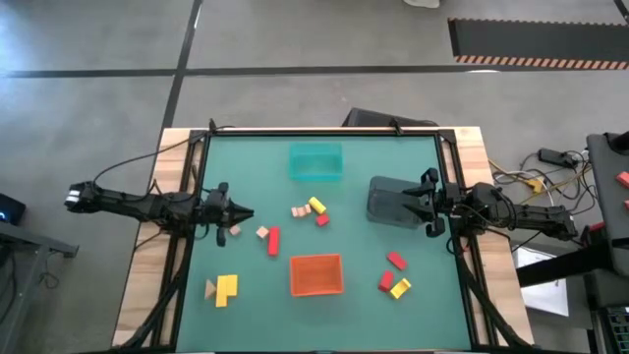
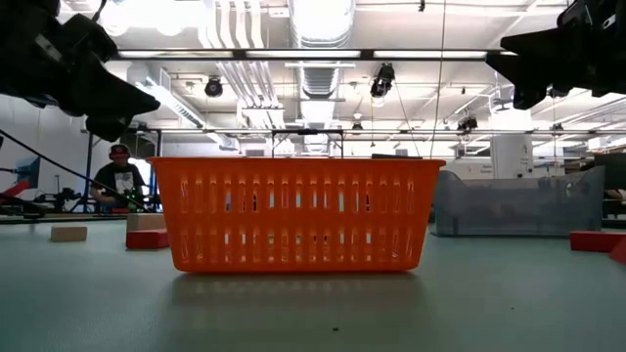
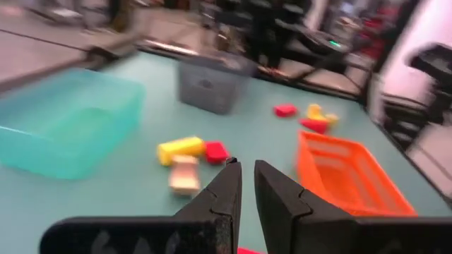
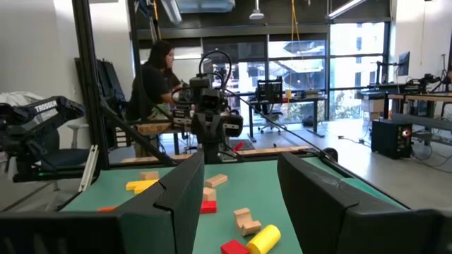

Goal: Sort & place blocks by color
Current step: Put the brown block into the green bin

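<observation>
Small red, yellow and tan blocks lie scattered on the green mat. A tan one [image 1: 298, 210], a yellow cylinder [image 1: 316, 206] and a red one [image 1: 321, 220] sit mid-table. A tan cube [image 1: 262, 233] and a red bar [image 1: 274, 241] lie nearer my left gripper. A yellow L-piece [image 1: 227, 288] and a tan wedge [image 1: 209, 288] are at near left. Two red blocks [image 1: 396, 261] and a yellow one [image 1: 400, 287] are at near right. My left gripper [image 1: 243, 213] [image 3: 246, 173] hovers shut, left of the middle group. My right gripper [image 1: 418, 204] [image 4: 240, 187] is open over the grey tray [image 1: 391, 202].
A teal tray [image 1: 315, 161] stands at the far middle, an orange slotted tray [image 1: 315, 274] [image 2: 298, 215] at the near middle. The mid-table blocks lie between them. Black rails frame the table [image 1: 147, 285]. People show in the room beyond [image 4: 159, 77].
</observation>
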Available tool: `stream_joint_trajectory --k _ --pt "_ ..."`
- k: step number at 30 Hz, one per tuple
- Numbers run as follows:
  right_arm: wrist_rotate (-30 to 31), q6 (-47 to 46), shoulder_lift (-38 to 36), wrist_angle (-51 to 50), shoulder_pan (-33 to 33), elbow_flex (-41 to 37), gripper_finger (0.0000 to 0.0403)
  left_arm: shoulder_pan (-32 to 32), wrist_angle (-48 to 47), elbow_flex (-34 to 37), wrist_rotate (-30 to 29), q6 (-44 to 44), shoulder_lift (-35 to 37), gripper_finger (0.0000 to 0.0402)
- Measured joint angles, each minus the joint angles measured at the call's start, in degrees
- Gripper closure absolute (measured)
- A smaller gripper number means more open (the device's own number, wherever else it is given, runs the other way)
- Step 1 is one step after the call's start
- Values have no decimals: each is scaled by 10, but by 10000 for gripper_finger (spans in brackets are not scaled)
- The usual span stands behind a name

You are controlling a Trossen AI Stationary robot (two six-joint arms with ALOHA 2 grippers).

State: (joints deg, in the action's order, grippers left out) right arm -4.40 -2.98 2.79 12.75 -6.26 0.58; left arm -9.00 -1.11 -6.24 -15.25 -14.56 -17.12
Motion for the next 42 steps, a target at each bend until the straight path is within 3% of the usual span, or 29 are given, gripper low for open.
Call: stream_joint_trajectory --k 2,6,12,16,19,24,31,42 --pt "0 -32 0 12 0 0 232 0 30 0 -35 -8 -1 377" --pt "39 -183 0 43 0 0 232 0 134 0 -93 -30 -10 377" --pt "130 -303 0 47 0 0 232 0 210 0 -102 -26 -15 377" --pt "141 -342 0 83 0 0 232 0 241 0 -102 -35 -17 377" --pt "160 -368 0 126 0 0 232 0 277 0 -102 -92 -19 377" --pt "227 -371 0 161 0 0 232 0 298 -1 -164 -121 -20 377" --pt "231 -361 7 163 0 23 232 0 357 -4 -197 -121 -20 377" --pt "240 -223 43 153 0 120 232 0 367 -75 -248 -120 -72 377"
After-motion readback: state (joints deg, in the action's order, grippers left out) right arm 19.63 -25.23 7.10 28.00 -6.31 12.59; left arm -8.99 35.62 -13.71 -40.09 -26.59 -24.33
